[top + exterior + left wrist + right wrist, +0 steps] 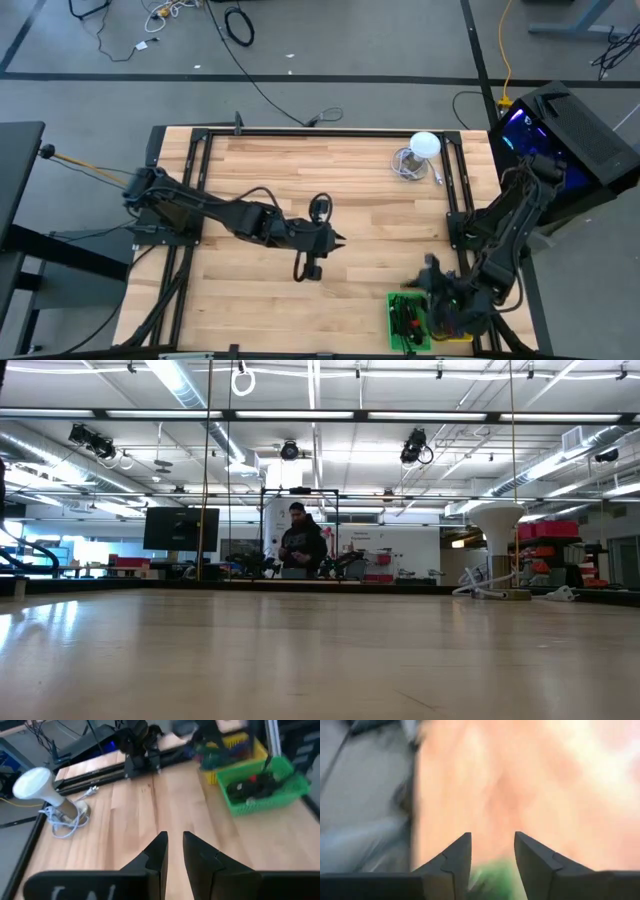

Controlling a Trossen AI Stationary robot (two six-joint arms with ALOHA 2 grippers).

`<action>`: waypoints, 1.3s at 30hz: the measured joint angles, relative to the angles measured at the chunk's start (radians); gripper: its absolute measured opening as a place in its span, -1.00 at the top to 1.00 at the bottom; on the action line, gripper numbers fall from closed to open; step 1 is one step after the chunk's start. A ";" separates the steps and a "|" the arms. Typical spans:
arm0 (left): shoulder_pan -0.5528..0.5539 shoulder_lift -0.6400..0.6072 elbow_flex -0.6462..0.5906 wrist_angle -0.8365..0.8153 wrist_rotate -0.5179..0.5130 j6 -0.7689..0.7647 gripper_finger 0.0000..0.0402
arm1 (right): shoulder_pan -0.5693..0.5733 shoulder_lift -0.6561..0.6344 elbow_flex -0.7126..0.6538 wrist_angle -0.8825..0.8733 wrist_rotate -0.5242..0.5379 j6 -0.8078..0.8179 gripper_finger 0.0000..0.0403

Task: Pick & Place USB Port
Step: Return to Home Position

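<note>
Left gripper: the left gripper (337,241) hangs over the middle of the pale wooden plank table (260,180), at the end of an arm stretched in from the left edge. Its fingers stand a narrow gap apart with nothing between them.
Right gripper: the right gripper (430,272) sits at the table's near right corner, just above the green plastic mesh basket (394,322). Its jaws are well apart and empty (its own wrist view is smeared, with only a patch of green below the fingers).
Task item: a black charger cable with a red part (242,787) lies inside the green plastic mesh basket, clear of both grippers.
Second basket: a yellow plastic mesh basket (260,752) stands touching the right side of the green one. Its contents are too blurred to name.
Other items: a white dome-headed lamp on a metal foot (425,145) stands at the far right of the table, with a white coiled cord (62,825) around its foot.
Writing: pale marks on the left gripper's body are unreadable.
Room: a person (300,542) stands beyond the table, beside a dark monitor screen (180,528).
</note>
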 joint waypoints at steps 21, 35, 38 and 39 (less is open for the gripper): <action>0.039 -0.764 -0.755 0.263 -0.279 -0.065 0.69 | -0.189 -0.289 -0.049 -1.011 0.738 0.226 0.25; 0.034 -1.032 -1.230 0.899 -0.469 0.027 0.69 | -0.135 -0.816 -0.225 -0.590 0.717 0.096 0.25; 0.050 -1.026 -1.251 0.990 -0.388 0.109 0.69 | -0.137 -0.815 -0.240 -0.385 0.730 -0.200 0.25; 0.064 -1.018 -1.255 1.025 -0.370 0.111 0.69 | -0.138 -0.814 -0.252 -0.315 0.745 -0.288 0.25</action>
